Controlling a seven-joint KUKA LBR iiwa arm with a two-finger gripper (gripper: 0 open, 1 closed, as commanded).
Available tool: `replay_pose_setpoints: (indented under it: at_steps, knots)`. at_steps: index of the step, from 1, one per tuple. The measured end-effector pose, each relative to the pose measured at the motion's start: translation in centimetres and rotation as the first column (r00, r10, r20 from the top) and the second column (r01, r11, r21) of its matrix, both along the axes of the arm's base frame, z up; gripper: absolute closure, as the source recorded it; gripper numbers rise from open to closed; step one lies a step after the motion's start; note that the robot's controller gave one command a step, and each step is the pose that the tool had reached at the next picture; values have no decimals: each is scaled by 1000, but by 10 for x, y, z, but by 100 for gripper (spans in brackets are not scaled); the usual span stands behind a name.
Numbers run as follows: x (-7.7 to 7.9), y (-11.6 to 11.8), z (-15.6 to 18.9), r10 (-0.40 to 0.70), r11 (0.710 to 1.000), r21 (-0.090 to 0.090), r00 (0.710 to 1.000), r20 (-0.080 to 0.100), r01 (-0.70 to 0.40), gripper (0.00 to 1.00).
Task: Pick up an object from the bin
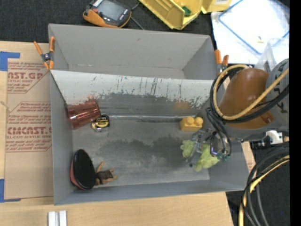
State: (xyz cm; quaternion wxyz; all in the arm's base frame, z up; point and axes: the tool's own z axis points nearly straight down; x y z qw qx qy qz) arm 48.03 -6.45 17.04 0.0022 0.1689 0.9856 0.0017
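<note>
The gripper (211, 147) is down in the bin's (141, 51) right front corner, upon a pale green crumpled thing (189, 149) near a small yellow block (190, 122) — whether it grips it I cannot tell — so the lift, I judge, is not yet done.

Dark black floor (28, 4) along the top, evenly lit, without hard shadows. On it, toward the left, an orange-and-black handheld device (107, 12); near the middle, a tilted yellow plastic crate (164, 4); at far right, a white translucent plastic sheet edged in blue (249, 22).
</note>
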Motion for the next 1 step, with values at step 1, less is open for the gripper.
replay_pose_setpoints:
  at_steps: [1]
  knots:
    - [-1,0,-36,-1,1000,0,1000,-5,1,100]
